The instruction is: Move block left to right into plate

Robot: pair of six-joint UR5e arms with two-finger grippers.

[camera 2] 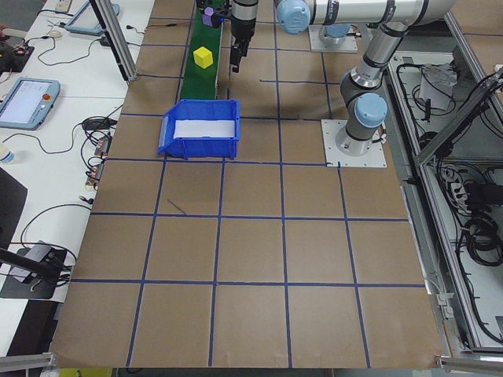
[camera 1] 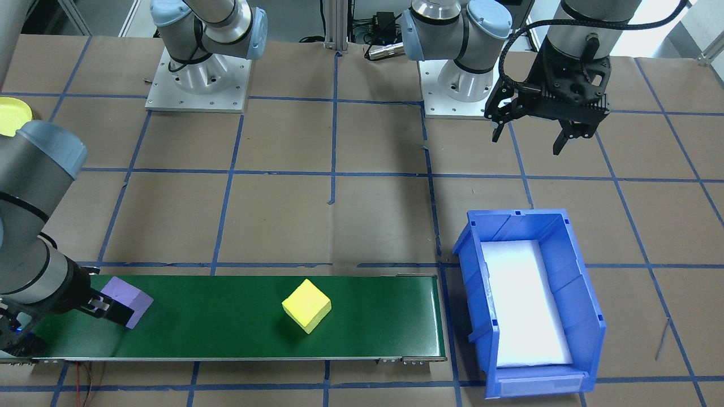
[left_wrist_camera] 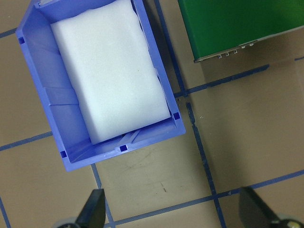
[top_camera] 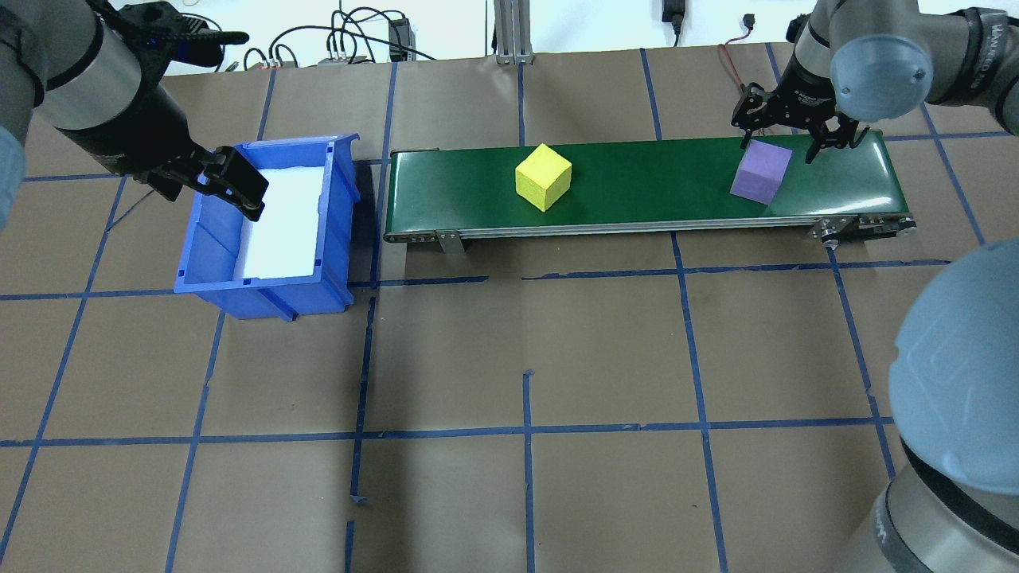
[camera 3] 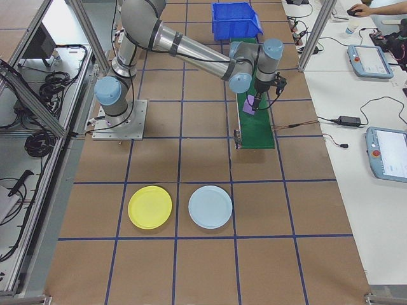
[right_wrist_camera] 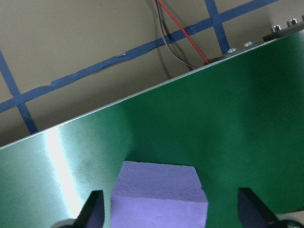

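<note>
Fingers of the left gripper (top_camera: 231,179) are spread with nothing between them over the floor beside the blue bin (top_camera: 338,231). Right gripper (top_camera: 796,127) is spread around the purple block (top_camera: 762,173) on the green belt (top_camera: 653,183). Yellow plate (camera 3: 150,207) lies well apart.

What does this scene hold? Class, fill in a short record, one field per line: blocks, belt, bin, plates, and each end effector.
blocks: purple block and yellow block, both on the belt
belt: green conveyor
bin: blue bin, white foam liner inside
plates: yellow plate beside a pale blue plate
right end effector: open, straddling the purple block
left end effector: open, holding nothing, near the bin
</note>
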